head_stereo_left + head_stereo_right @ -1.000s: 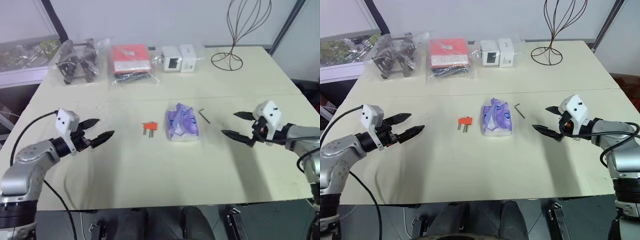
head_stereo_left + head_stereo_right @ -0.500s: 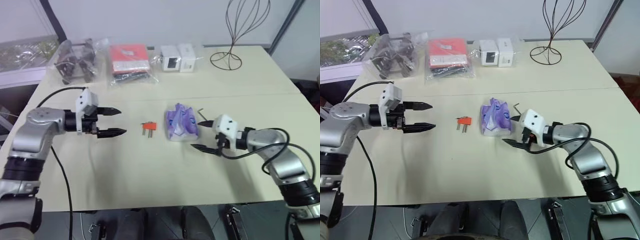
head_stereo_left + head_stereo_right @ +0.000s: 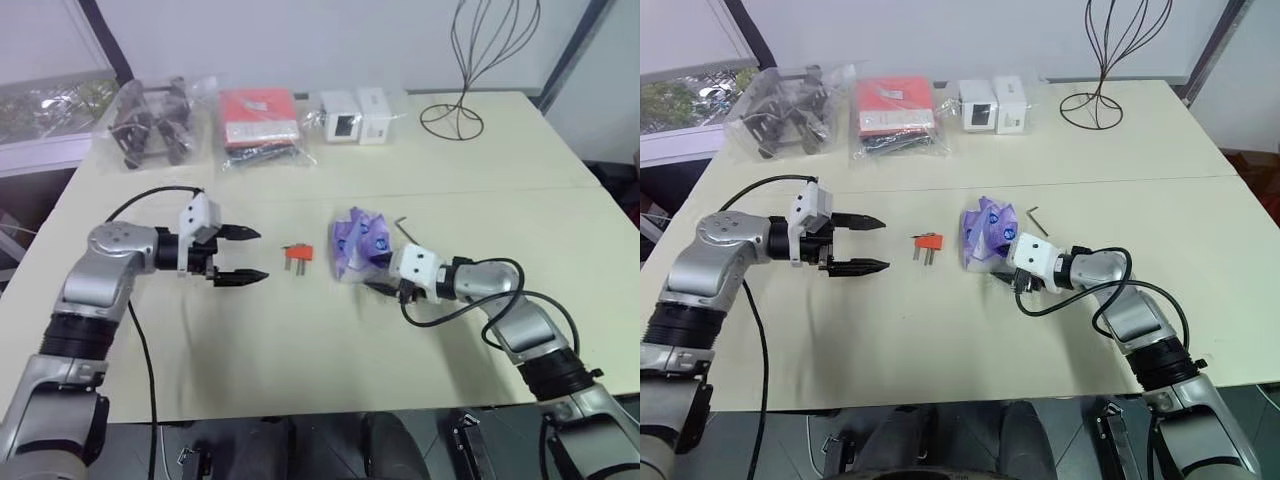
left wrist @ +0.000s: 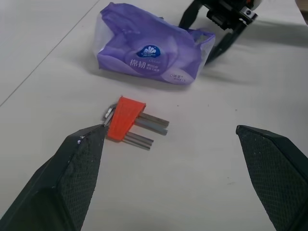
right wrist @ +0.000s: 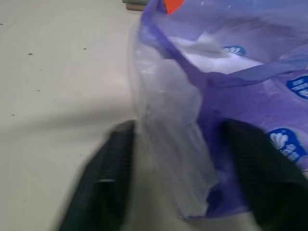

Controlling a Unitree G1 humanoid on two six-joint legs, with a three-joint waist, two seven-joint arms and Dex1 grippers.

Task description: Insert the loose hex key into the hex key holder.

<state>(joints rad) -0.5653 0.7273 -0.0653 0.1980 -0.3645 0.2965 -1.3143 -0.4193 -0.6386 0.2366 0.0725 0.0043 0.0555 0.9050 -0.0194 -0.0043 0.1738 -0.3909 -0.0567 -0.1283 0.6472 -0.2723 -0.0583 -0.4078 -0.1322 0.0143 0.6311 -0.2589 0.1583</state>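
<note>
The orange hex key holder [image 3: 298, 254] lies flat at mid-table with short dark keys sticking out toward me. My left gripper [image 3: 260, 255] hovers just left of it, open, pointing at it; in the left wrist view the holder [image 4: 126, 118] sits ahead between the spread fingers. The loose hex key [image 3: 405, 229] lies on the table just right of the purple tissue pack [image 3: 362, 245]. My right gripper [image 3: 380, 285] is at the pack's near right corner, its fingers [image 5: 103, 183] closing but still apart on both sides of the pack's clear end flap [image 5: 168, 120].
Along the far edge lie a bag of black metal hardware [image 3: 150, 120], a red packet in clear plastic [image 3: 262, 118], two white boxes [image 3: 358, 115] and a wire stand [image 3: 455, 110]. The table's front edge [image 3: 300, 412] is close below both arms.
My left gripper swung right, close to the holder, staying open. My right gripper travelled left and down from the table's right side to the tissue pack, and its jaws narrowed around the pack's end.
</note>
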